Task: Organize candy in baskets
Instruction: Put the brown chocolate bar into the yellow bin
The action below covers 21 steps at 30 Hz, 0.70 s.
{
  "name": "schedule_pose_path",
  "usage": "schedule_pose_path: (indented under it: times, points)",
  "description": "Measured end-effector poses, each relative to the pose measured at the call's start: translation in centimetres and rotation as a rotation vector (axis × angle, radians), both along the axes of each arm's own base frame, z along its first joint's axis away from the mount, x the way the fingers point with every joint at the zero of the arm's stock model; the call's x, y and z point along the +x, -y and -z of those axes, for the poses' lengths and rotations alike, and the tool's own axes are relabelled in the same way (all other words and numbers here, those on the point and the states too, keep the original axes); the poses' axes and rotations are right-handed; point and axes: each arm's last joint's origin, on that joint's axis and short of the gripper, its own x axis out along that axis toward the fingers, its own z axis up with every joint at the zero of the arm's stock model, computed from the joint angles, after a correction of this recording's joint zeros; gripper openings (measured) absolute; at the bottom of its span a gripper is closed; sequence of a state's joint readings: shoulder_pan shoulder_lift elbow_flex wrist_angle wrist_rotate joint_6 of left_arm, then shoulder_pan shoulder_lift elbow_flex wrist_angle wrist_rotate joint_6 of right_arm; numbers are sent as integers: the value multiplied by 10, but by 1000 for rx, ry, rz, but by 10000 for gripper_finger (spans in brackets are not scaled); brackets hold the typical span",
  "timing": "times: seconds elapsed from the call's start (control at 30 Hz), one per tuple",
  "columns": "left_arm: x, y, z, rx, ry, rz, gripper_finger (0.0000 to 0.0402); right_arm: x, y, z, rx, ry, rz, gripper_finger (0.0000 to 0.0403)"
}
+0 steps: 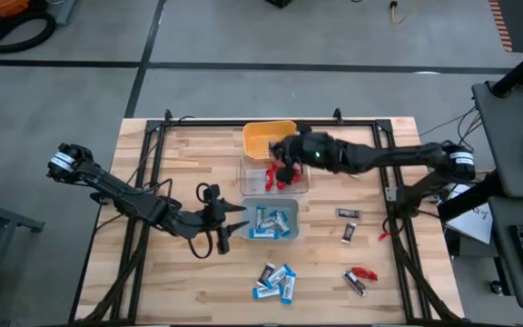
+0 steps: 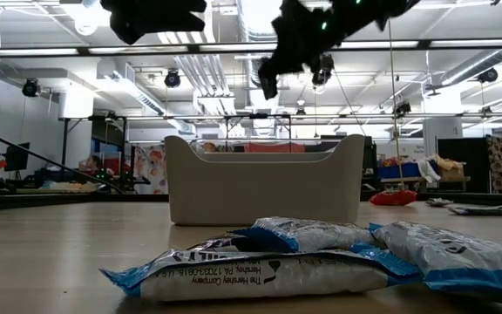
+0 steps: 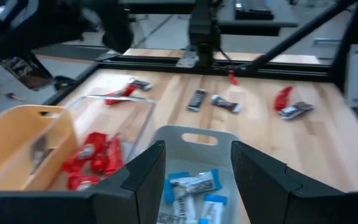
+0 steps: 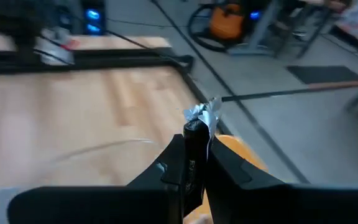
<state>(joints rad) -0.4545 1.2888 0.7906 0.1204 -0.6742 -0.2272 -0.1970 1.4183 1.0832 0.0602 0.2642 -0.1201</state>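
While your right gripper (image 4: 194, 134) hovers over the baskets, it is clamped on a dark silver-wrapped bar (image 4: 199, 124).

You have three baskets in a row mid-table: the yellow-orange basket (image 1: 260, 136) farthest back, the clear basket (image 1: 246, 173) with red candy (image 1: 275, 178) in the middle, and the grey-blue basket (image 1: 293, 223) with blue-and-white bars (image 1: 267, 221) nearest. Your left gripper (image 1: 234, 221) waits just beside the grey-blue basket, fingers apart, holding nothing. Loose blue-and-white candy (image 1: 275, 282) lies near the front edge, with dark bars (image 1: 348, 214) and a red bar (image 1: 364, 272) scattered to the right.
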Motion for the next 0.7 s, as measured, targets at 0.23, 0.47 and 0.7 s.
schedule_pose_path:
  times: [0.23, 0.47, 0.7]
  points:
    - [-2, -3, 3, 68, -27, -75, 166, 0, 64, 29, 1, -65, 168, 34]
    - [1, -16, 5, 129, -69, -113, 166, -1, 100, 59, 68, -115, 248, 34]
    - [4, -37, 12, 195, -169, -171, 154, 9, 112, 71, 145, -114, 183, 34]
